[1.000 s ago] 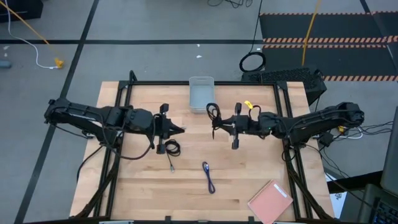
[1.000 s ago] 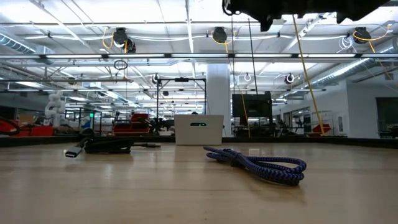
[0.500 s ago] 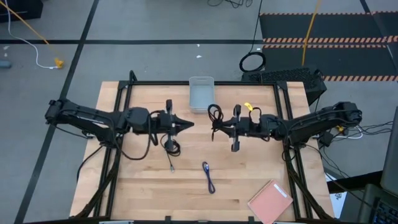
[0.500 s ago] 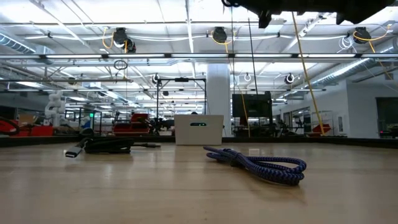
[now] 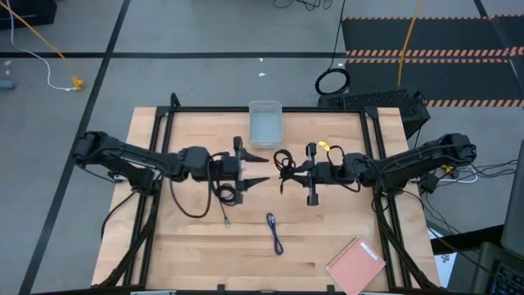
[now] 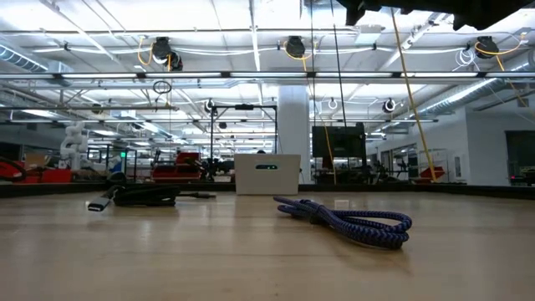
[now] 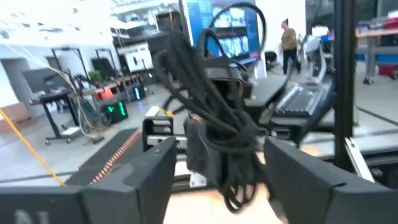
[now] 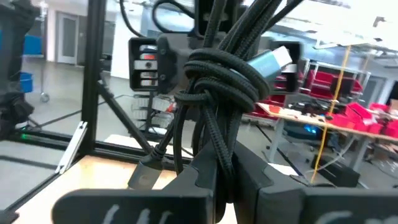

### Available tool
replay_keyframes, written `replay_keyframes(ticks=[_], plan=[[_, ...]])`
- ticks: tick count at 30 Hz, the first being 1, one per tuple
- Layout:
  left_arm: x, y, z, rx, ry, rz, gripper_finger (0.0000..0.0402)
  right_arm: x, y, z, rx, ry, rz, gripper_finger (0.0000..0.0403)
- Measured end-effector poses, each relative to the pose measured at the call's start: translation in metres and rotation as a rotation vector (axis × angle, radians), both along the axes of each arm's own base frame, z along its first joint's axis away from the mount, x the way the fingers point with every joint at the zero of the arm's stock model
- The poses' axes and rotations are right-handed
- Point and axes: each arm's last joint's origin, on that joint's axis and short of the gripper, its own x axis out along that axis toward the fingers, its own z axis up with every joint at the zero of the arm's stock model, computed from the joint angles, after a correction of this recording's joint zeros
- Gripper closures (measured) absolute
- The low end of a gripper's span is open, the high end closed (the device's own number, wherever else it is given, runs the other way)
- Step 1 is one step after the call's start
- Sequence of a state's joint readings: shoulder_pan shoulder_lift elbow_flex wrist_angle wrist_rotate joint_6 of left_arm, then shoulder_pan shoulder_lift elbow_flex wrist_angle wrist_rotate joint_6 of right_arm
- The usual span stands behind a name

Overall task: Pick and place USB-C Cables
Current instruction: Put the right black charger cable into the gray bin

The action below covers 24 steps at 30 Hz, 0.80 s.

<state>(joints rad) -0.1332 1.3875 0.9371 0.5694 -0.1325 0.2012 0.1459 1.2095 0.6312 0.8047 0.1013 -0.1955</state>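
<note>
Above mid-table, the right gripper (image 5: pixel 288 170) pinches a coiled black USB-C cable (image 5: pixel 283 161) aloft while the left gripper (image 5: pixel 260 169), fingers spread, faces it; a clean handover likely needs the left closing squarely on the bundle before the right lets go

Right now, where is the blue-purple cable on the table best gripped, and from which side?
Grip the blue-purple cable near its middle, coming straight down from above and closing across its narrow width. It lies flat on the table as a long, thin folded bundle, with bare wood on both long sides, so nothing seems to block that approach.
</note>
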Motion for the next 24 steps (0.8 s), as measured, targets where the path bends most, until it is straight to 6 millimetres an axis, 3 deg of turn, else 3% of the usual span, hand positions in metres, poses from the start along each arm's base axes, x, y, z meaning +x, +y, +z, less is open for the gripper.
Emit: replay_keyframes(ticks=[7,13,24], plan=[[0.014,0.001,-0.006,-0.025,-0.112,0.005,0.0116,0.000,0.000,0.000,-0.024,0.002,-0.003,0.0390],[0.025,0.002,-0.015,-0.045,-0.170,0.000,0.0133,0.000,0.000,-0.002,-0.032,0.020,-0.004,0.0390],[0.025,0.003,-0.012,-0.095,-0.216,-0.041,0.0165,0.001,-0.003,-0.003,-0.040,0.028,-0.020,0.0390]])
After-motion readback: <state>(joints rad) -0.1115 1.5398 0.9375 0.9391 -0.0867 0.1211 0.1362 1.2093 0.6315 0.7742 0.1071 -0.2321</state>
